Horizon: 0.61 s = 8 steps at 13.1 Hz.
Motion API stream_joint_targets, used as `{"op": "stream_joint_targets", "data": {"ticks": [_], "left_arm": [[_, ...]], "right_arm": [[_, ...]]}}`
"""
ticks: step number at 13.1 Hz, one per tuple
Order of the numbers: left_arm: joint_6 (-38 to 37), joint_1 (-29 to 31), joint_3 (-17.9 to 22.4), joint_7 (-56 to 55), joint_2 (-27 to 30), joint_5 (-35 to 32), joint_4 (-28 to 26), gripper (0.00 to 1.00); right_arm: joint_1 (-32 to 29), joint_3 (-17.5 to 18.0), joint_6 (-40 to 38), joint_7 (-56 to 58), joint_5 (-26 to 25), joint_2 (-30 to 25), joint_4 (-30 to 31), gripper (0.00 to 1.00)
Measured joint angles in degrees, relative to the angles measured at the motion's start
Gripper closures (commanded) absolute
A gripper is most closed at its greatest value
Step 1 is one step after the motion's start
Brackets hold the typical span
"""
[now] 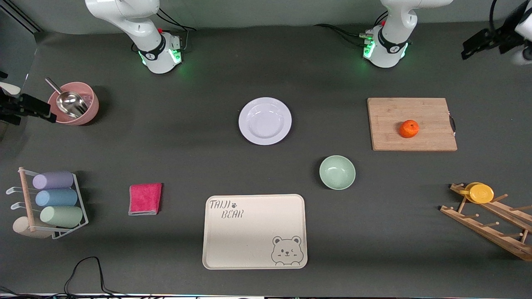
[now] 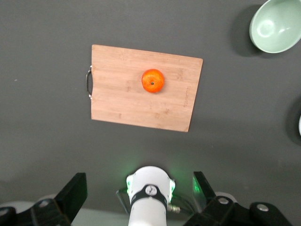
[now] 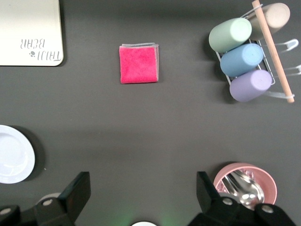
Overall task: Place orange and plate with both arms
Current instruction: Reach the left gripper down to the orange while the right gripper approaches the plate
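While both arms wait raised, each claw gapes.

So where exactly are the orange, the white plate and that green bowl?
orange (image 1: 409,128), front view, middle of the fruit.
plate (image 1: 265,121), front view, centre of its bare well.
green bowl (image 1: 337,172), front view, its inside bottom.

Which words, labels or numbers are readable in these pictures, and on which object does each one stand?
"TAIJI BEAR", with a small paw print: printed in one corner of the beige tray, which also bears a bear drawing in the corner diagonally across.
Round marks on both robot bases: too small to read.
No other text visible.
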<state>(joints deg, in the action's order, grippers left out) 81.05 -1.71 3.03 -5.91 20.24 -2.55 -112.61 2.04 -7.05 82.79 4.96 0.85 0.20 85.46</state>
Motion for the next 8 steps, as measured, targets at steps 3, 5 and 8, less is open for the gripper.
{"op": "stream_joint_targets", "data": {"ticks": [3,5,8], "left_arm": [[13.8,0.3,0.2,0.4,-0.3,0.0,-14.1,0.0],[24.9,0.4,1.4,0.7,-0.6,0.0,-23.6,0.0],[40.0,0.5,3.0,1.7,-1.8,0.0,-34.4,0.0]], "right_arm": [[0.0,0.0,0.3,-0.3,0.0,-7.2,6.7,0.0],[0.0,0.1,1.6,-0.6,0.0,-12.4,12.3,0.0],[0.0,0.4,3.9,-1.0,0.0,-18.3,19.7,0.0]]}}
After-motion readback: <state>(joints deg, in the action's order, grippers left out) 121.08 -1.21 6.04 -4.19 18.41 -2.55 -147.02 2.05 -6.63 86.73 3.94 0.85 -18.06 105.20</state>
